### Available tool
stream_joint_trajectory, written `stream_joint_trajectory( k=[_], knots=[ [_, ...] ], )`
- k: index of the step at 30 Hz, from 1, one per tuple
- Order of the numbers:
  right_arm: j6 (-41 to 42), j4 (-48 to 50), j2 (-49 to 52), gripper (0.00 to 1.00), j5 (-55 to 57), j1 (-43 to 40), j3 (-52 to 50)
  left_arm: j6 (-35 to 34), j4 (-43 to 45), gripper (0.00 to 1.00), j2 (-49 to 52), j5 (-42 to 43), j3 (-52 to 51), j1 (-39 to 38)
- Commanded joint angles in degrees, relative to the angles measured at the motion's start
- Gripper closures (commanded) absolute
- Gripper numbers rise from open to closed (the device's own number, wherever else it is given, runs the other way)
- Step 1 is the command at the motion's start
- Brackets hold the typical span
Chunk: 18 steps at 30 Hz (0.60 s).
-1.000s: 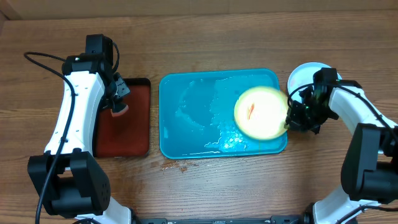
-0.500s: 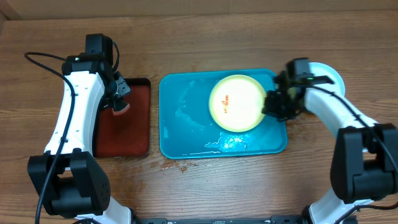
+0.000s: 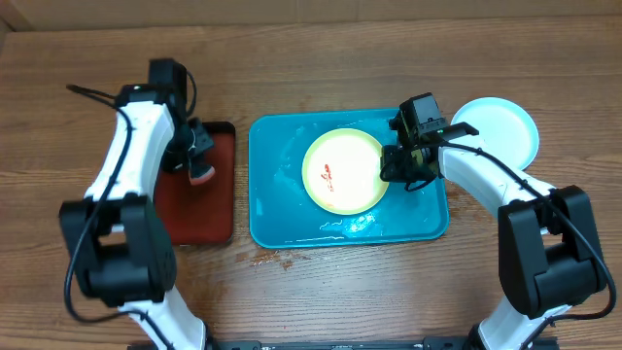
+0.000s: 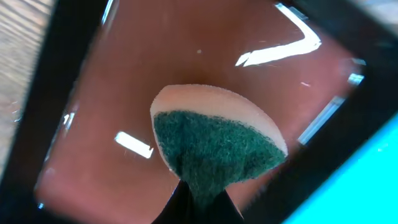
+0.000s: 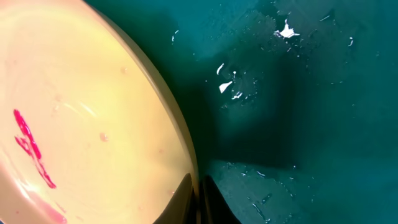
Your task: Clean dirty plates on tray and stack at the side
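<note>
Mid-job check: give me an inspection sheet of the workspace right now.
Surface: wooden table, brown specks in front of the blue tray.
Job's things: blue tray wet; yellow-green plate on it, red smear; light blue plate on the table to its right, no smear visible; dark red tray.
Clutter: nothing seen.
Grippers: left gripper shut on sponge over the dark red tray; right gripper shut on the yellow-green plate's rim.
Cables: black cable beside the left arm.
Surroundings: nothing seen.

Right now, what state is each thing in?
Blue tray: wet.
Yellow-green plate: dirty, red smear, rim gripped by right hand, over that tray.
Light blue plate: on table, looks clean.
Sponge: pinched in left hand, over dark red tray.
</note>
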Motion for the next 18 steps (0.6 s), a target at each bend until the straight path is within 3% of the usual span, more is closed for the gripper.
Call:
stream_joint_trajectory(
  k=[1, 18],
  knots=[
    [0.09, 0.02, 0.33, 0.96, 1.01, 0.11, 1.40, -0.81, 1.36, 0.96, 3.65, -2.69, 0.24, 0.04],
    [0.09, 1.09, 0.33, 0.96, 1.01, 0.13, -0.17, -0.83, 4.09, 0.96, 12.70, -2.86, 0.42, 0.94]
  ],
)
